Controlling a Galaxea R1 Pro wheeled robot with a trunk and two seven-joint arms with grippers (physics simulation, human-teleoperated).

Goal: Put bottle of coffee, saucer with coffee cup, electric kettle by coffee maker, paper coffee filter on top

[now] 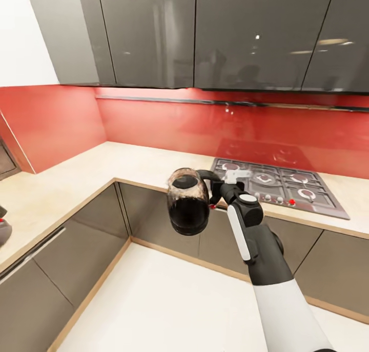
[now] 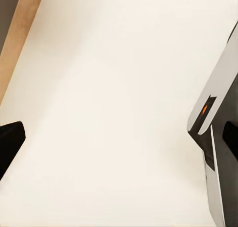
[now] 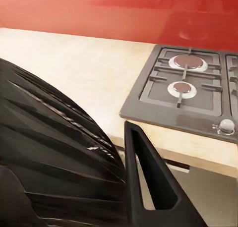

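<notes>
At the right gripper (image 1: 221,187): jaws closed on the arched black handle of the electric kettle (image 1: 187,208), which hangs in the air over the floor, just in front of the kitchen countertop (image 1: 77,180) edge and near the gas hob (image 1: 279,185)

1. Electric kettle: rounded smoky glass body, black lid and base. Reckon it rigid, brittle and fairly heavy for a side-held load; the glass is probably slick, so your hold belongs on the handle, where you have it. It tilts slightly, so expect swing

2. Right wrist view: ribbed dark kettle surface (image 3: 49,152) up close, countertop and hob burners beyond

3. Left gripper (image 2: 119,142): finger tips at both margins of its wrist view, well apart, nothing between them, pale floor (image 2: 114,88) below

4. Surroundings: red backsplash (image 1: 169,121), glossy grey wall cabinets (image 1: 246,34)
</notes>
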